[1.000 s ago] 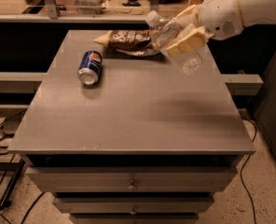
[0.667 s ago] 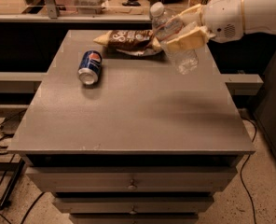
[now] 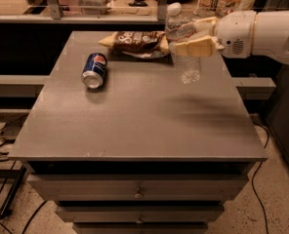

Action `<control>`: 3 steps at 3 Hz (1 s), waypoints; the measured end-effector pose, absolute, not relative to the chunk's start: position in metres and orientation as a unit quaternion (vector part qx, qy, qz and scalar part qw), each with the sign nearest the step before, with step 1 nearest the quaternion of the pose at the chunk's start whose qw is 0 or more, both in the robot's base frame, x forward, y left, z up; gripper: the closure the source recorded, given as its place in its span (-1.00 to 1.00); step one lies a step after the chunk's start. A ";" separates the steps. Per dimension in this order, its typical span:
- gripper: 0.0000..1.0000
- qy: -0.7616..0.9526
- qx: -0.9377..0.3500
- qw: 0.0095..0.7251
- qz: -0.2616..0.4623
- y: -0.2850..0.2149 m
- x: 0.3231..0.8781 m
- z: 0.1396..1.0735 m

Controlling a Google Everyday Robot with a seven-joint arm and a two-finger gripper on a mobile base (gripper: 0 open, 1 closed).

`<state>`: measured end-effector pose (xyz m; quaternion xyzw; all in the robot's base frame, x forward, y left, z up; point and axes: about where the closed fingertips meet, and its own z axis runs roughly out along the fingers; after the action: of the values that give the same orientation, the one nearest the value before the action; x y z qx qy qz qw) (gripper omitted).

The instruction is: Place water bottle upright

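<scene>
Hanging in the air over the far right part of the grey metal table (image 3: 134,116), the clear ribbed plastic water bottle (image 3: 187,66) with its white cap stands almost upright. The cap is at the top and the round base is clear of the tabletop, with the base leaning slightly to the right. Its see-through lower half shows the grey surface behind it. The label band sits up near the shoulder and is partly covered.

The cream-coloured two-finger gripper (image 3: 182,38) reaches in from the right on a white arm, its fingers clamped across the bottle's upper body.

A second ago the bottle lay steeply slanted, cap up and to the left. It has since turned much nearer to vertical, and the cap is higher.

A blue Pepsi soda can (image 3: 94,69) lies on its side at the far left, well apart from the bottle and unmoved. A brown snack bag (image 3: 137,40) lies at the far edge, just left of the gripper.
</scene>
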<state>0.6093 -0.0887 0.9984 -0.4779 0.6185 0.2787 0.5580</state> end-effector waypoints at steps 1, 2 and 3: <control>1.00 0.616 -0.449 0.571 0.303 -0.093 0.616 0.983; 1.00 0.607 -0.438 0.581 0.320 -0.094 0.619 0.967; 1.00 0.598 -0.431 0.591 0.328 -0.096 0.621 0.953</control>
<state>0.6208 -0.0955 0.9533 -0.4313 0.5978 0.3276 0.5910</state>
